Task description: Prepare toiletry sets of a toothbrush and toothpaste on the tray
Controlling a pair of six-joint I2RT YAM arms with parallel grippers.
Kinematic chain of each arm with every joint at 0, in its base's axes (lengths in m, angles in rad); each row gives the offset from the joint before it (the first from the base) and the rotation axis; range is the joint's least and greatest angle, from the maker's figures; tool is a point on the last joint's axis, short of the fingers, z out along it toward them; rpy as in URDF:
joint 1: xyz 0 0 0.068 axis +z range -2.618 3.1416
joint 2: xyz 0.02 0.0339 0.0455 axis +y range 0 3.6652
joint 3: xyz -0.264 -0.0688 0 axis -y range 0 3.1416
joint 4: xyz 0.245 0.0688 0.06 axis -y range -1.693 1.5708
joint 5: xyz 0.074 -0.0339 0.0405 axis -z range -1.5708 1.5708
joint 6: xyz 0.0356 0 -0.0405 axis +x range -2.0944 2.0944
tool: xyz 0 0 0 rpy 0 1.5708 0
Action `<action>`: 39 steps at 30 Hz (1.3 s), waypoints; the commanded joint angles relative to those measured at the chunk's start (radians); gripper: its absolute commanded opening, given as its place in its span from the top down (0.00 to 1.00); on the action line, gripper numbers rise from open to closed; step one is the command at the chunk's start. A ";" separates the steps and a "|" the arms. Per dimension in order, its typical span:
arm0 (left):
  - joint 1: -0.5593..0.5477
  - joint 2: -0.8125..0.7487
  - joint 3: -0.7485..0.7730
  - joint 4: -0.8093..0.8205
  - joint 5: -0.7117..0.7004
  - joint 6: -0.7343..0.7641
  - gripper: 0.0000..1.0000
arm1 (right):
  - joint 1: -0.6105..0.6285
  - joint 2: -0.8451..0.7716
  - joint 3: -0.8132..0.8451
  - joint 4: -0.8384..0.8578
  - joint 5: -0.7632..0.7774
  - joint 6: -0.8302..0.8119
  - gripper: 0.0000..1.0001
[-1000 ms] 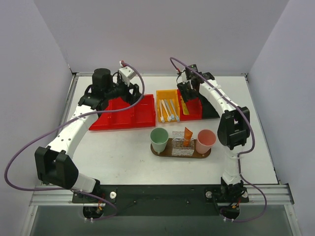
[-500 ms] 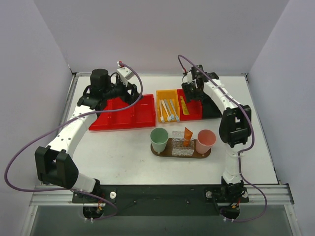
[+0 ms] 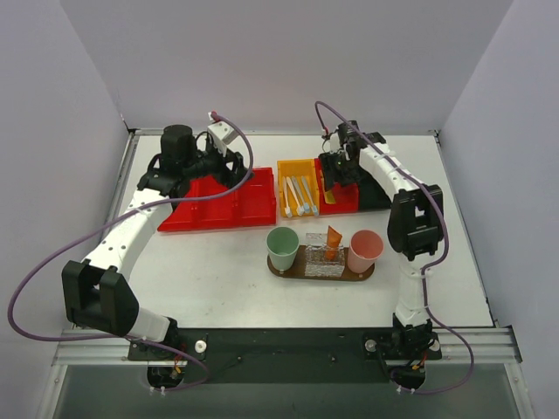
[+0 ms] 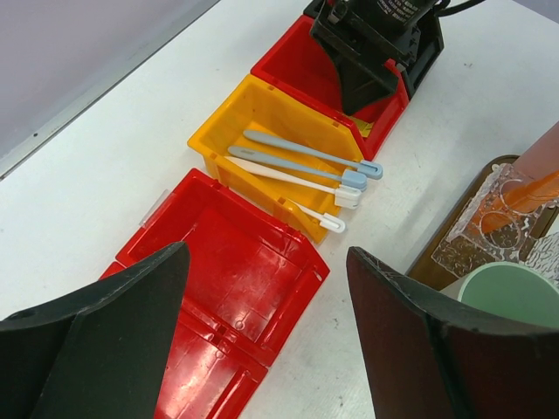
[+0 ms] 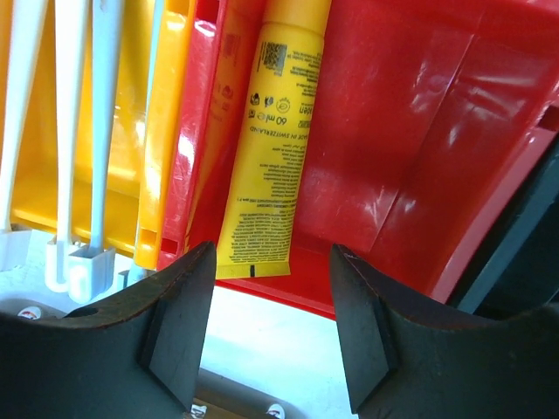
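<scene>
right gripper (image 5: pixel 271 262): hung spread above yellow toothpaste tube (image 5: pixel 266 148) in red bin (image 5: pixel 410 131) right of yellow bin (image 4: pixel 229 131) | left gripper (image 4: pixel 266 253): hung spread, empty, left of yellow bin

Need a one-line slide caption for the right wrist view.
Right gripper, open, hovers over a yellow toothpaste tube lying in the red bin, beside toothbrushes in the yellow bin.

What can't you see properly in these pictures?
Top view: the right end effector hides part of the small red bin under it.
Right wrist view: the yellow toothpaste tube is cut off by the top edge, so its cap is unseen.
Left wrist view: the tray is cut off by the right edge; the green cup by the gripper's right finger.
</scene>
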 commanded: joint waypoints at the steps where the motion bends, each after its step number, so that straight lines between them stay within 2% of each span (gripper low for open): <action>1: 0.008 -0.035 -0.012 0.053 0.028 -0.005 0.17 | 0.002 0.012 -0.023 -0.017 -0.023 0.011 0.50; 31: 0.014 -0.033 -0.031 0.072 0.039 -0.012 0.17 | 0.016 0.050 -0.074 -0.014 -0.016 0.013 0.50; 39: 0.019 -0.041 -0.044 0.077 0.042 -0.009 0.17 | 0.022 0.075 -0.054 -0.016 0.049 0.015 0.50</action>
